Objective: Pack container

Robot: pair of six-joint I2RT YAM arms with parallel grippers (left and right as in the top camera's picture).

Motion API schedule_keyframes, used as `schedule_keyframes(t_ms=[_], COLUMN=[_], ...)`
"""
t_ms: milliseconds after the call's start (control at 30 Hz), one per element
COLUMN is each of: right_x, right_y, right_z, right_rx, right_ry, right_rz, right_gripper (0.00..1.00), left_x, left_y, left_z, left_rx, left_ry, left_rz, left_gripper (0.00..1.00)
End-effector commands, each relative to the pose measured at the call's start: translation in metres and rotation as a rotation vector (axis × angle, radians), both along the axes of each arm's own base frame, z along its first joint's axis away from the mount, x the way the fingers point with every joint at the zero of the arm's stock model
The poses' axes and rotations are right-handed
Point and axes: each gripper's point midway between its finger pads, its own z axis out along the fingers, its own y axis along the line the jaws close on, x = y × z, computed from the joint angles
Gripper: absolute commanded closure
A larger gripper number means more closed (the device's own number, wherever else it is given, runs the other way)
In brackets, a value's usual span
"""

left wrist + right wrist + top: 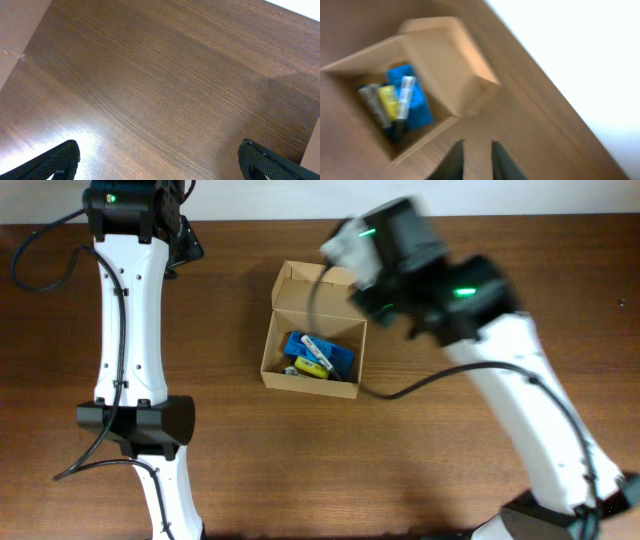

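Right in the middle of the worktop (330, 470) sits the cardboard box (313, 330), its lid flap (300, 280) folded back on the far side so the inside is open to view. Lying in it are a blue packet (335, 355), a white pen (314, 350) slanting across that packet, and a yellow item (312, 370) near the front wall. The right wrist view is blurred, but it also shows a grey stick-shaped item (372, 102) beside the yellow one; what it is cannot be told.

The right arm (520, 380) reaches in from the near right corner, its blurred head above the box's far right corner. The right pincer (477, 150) has its fingers (454, 160) close together, only a thin strip of worktop showing between them, and it grips nothing. It points at bare wood just beside the box.

The left arm (130, 330) stretches along the left side, well apart from the box. The left pincer (160, 162) is spread wide over bare wood, one tip at each lower corner of its view, holding nothing.
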Motion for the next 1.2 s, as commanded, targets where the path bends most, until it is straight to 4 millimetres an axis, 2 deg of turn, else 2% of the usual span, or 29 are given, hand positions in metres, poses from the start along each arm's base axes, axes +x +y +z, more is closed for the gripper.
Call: schedule_keyframes(t_ms=[0, 100, 233, 300, 367, 400, 467, 567, 633, 833, 967, 1067, 1167], right_x=[0.005, 0.002, -0.008, -0.015, -0.021, -0.025, -0.032, -0.044, -0.053, -0.072, -0.086, -0.096, -0.105], right_y=[-0.049, -0.08, -0.101, -0.11, -0.114, -0.114, -0.111, -0.101, -0.089, -0.064, -0.056, -0.042, -0.025], right_z=[0.01, -0.003, -0.028, -0.044, -0.057, -0.067, -0.089, -0.126, -0.154, -0.207, -0.224, -0.224, -0.222], right_rx=[0.112, 0.176, 0.223, 0.224, 0.212, 0.207, 0.208, 0.217, 0.261, 0.358, 0.393, 0.42, 0.427], right_ry=[0.003, 0.086, 0.22, 0.276, 0.323, 0.353, 0.424, 0.534, 0.618, 0.755, 0.825, 0.87, 0.9], right_rz=[-0.254, -0.392, -0.504, -0.565, -0.592, -0.61, -0.618, -0.602, -0.575, -0.521, -0.504, -0.419, -0.354], right_gripper=[0.96, 0.96, 0.96, 0.96, 0.96, 0.96, 0.96, 0.96, 0.96, 0.96, 0.96, 0.96, 0.96], left_x=[-0.001, 0.0, 0.0, 0.0, -0.003, -0.006, -0.012, -0.026, -0.043, -0.079, -0.096, -0.102, -0.098], left_y=[0.003, -0.003, -0.028, -0.053, -0.079, -0.09, -0.109, -0.125, -0.134, -0.129, -0.125, -0.117, -0.115], left_z=[0.005, 0.003, -0.008, -0.016, -0.023, -0.027, -0.04, -0.067, -0.096, -0.153, -0.175, -0.182, -0.183], left_rx=[0.016, -0.018, -0.152, -0.227, -0.306, -0.342, -0.388, -0.39, -0.378, -0.298, -0.313, -0.293, -0.295], left_ry=[-0.005, -0.008, 0.022, 0.088, 0.133, 0.15, 0.203, 0.317, 0.446, 0.686, 0.771, 0.81, 0.791], left_rz=[-0.003, -0.016, -0.098, -0.305, -0.489, -0.551, -0.619, -0.669, -0.703, -0.697, -0.678, -0.661, -0.65], left_gripper=[0.0, 0.0, 0.0, 0.4, 0.75, 0.85, 0.97, 0.98, 0.98, 0.98, 0.98, 0.98, 0.98])
